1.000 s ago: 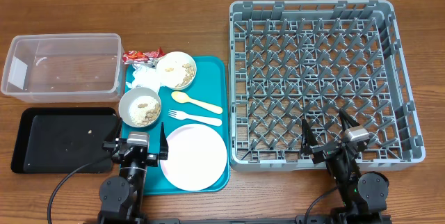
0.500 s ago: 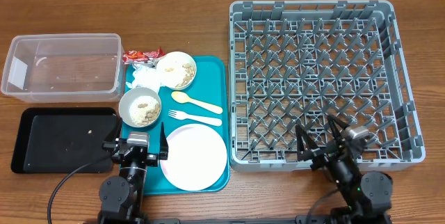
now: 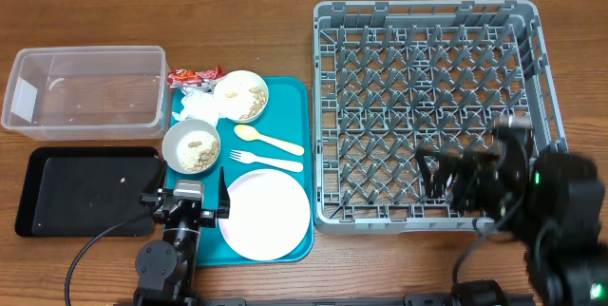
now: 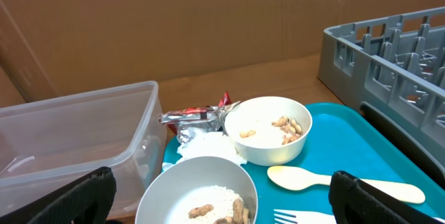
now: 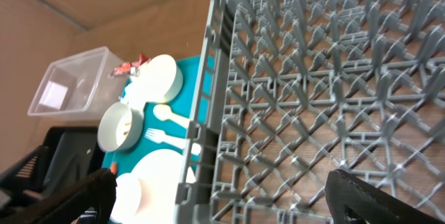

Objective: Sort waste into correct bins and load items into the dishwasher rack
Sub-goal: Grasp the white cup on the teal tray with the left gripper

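On the teal tray (image 3: 302,97) lie a pink plate (image 3: 268,215), two bowls (image 3: 240,95) (image 3: 191,146) holding beige scraps, a yellow spoon (image 3: 268,140) and a fork (image 3: 266,161). A red wrapper (image 3: 195,76) and a white napkin (image 3: 199,106) sit at its far left corner. My left gripper (image 3: 190,192) is open and empty, just in front of the near bowl (image 4: 208,196). My right gripper (image 3: 461,175) is open and empty above the rack's (image 3: 432,78) front right part. A small orange bit (image 5: 112,169) shows beside the plate (image 5: 156,179).
The clear tub (image 3: 85,87) stands at the far left. The black tray (image 3: 85,190) lies in front of it. The grey rack (image 5: 320,78) fills the right half of the table, and its near wall is well below my right gripper (image 5: 222,200).
My right arm has risen and turned above the rack's front right part; it looks blurred. The left arm and the objects have not moved.
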